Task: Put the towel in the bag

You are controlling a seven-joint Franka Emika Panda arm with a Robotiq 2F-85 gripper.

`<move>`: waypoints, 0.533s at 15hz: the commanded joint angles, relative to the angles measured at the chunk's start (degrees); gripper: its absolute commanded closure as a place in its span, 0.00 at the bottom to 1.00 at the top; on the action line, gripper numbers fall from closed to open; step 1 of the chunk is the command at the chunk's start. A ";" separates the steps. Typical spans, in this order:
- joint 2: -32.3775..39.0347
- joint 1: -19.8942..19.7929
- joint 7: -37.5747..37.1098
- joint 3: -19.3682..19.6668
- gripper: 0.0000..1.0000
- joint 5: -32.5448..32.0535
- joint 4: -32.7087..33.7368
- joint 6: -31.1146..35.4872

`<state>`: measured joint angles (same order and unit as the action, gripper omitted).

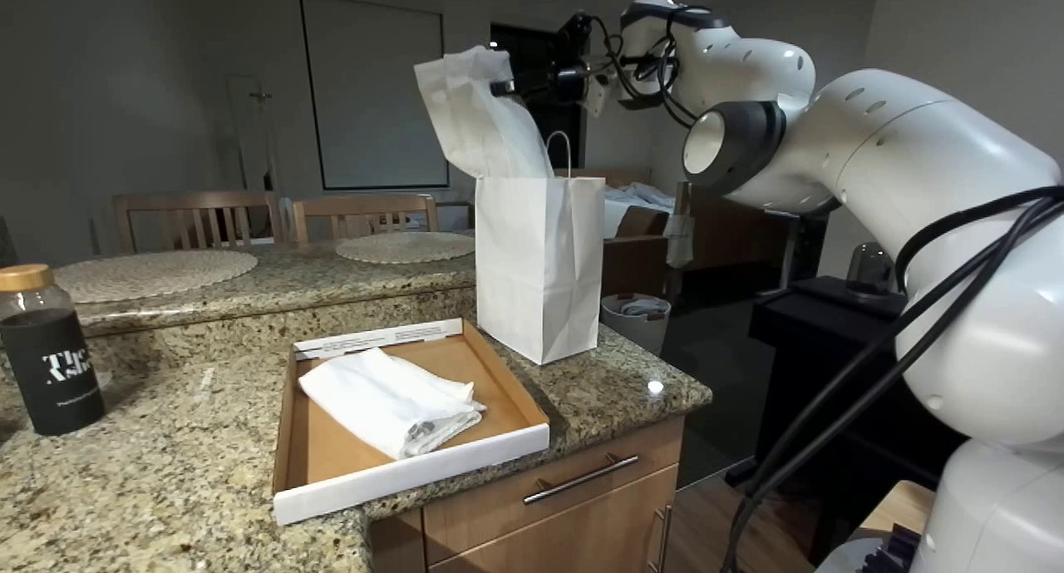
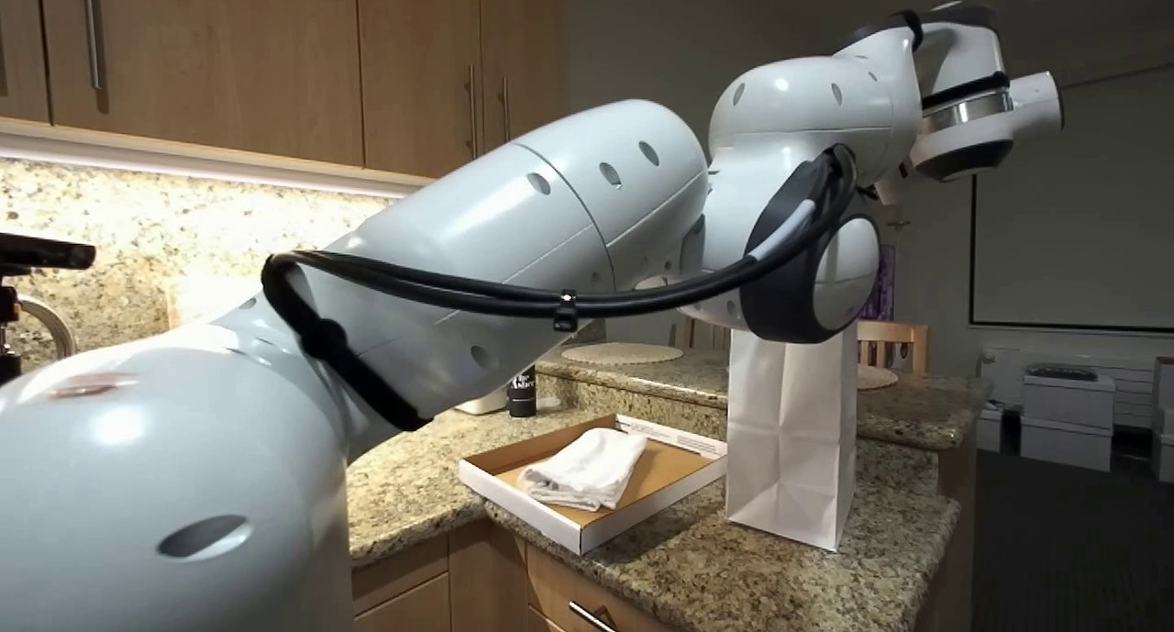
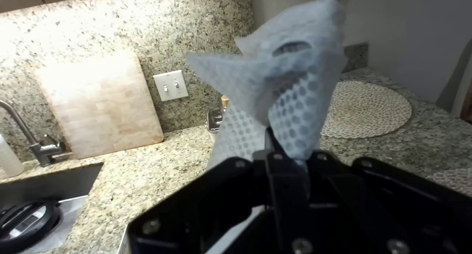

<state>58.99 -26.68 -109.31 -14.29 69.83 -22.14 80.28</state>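
High above the bench (image 1: 619, 390), the fingers (image 1: 504, 88) are pinching a dotted white towel (image 1: 482, 128) tightly near its upper end. It is hanging long and slanted below them, its low end coming to the top of the white paper bag (image 1: 519, 269), which is standing by the bench's corner. I can't tell if that end is sitting inside or behind. So lowering is probably what's needed next. The towel is looking thin, soft and crumpled.

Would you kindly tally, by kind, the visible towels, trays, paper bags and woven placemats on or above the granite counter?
Towels: 2 (held towel, folded towel)
Cardboard tray: 1
White paper bag: 1
Woven placemats: 2 (bag-side placemat, other placemat)
Total: 6
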 commanded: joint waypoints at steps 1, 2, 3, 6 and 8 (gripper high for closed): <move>0.96 -1.33 -3.93 -0.69 0.93 1.50 -1.20 -0.38; 1.51 -1.95 -4.48 -0.97 0.93 1.96 -1.08 0.00; 1.95 -2.65 -4.85 -1.30 0.94 2.61 -0.90 0.44; 2.86 -4.93 -4.63 -1.97 0.93 5.49 -0.32 2.30; 3.12 -6.39 -4.21 -2.24 0.94 7.30 -0.12 2.97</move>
<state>62.07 -31.11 -111.38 -15.19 74.16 -22.13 81.70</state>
